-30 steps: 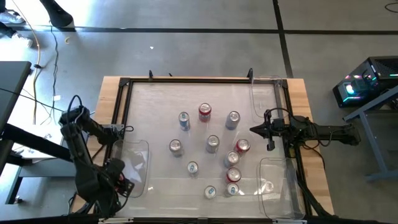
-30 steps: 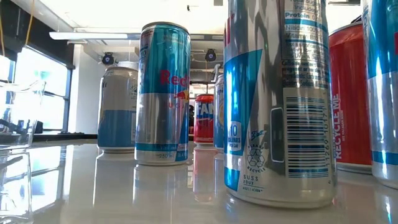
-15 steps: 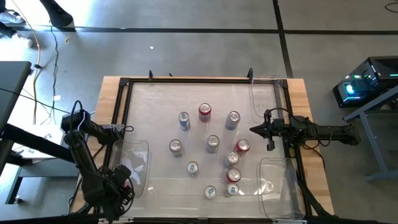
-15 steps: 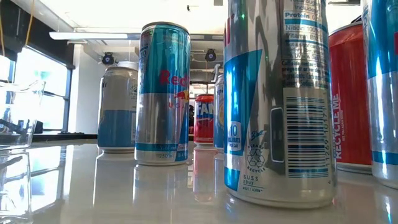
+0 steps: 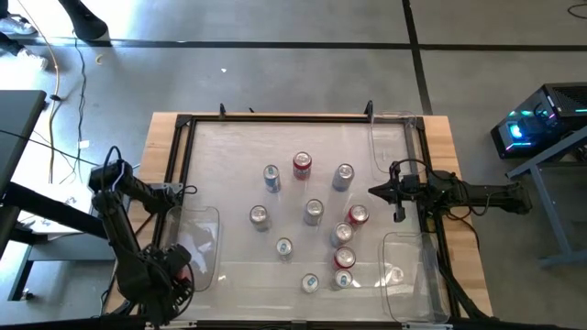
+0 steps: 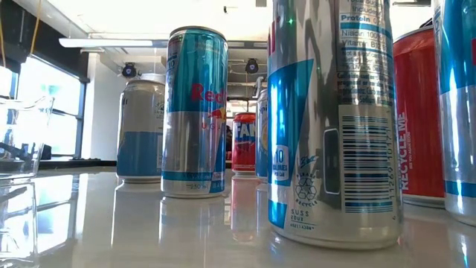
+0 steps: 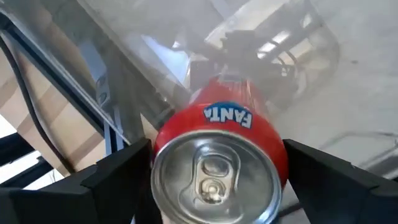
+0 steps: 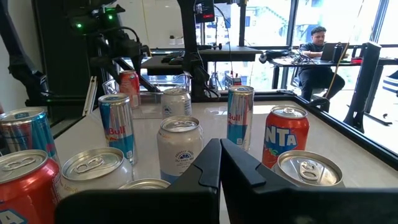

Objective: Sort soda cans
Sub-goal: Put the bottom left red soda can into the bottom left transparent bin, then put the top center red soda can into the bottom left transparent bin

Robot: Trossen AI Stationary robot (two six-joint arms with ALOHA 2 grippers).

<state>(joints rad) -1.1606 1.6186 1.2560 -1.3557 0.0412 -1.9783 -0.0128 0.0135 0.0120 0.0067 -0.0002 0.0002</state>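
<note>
At the near-left corner of the table [image 5: 229, 147], by the outer edge of a clear bin [image 5: 204, 240]: left end effector [image 5: 172, 272], pointing down and straddling a red Fanta can [image 7: 214, 180]. In the left wrist view, silver top and pull tab facing the camera, red body running away toward the bin's clear wall. Gripped or already let go: cannot tell.

Out on the middle of the table, well apart from that end effector: eleven loose cans [image 5: 314, 212], all upright.
- Closest to the near edge, a near pair [image 5: 310, 283] standing side by side.
- Just behind the right one of the pair, a red can [image 5: 345, 258], with a slim blue can [image 5: 283, 247] off to its left.
- Farther in, a loose band of four, among them a second red can [image 5: 357, 214] toward the right.
- Farthest back, a far row [image 5: 302, 165] of three, red in the centre, silver-blue to its left, silver to its right.

At the right side of the table, about level with the gap between band and far row: right end effector [image 5: 371, 191], reaching inward, pressed together with nothing between. Near the second red can, touching none.

Along the right edge, a near-right bin [image 5: 404, 275] and a far-right bin [image 5: 390, 137], both clear.
</note>
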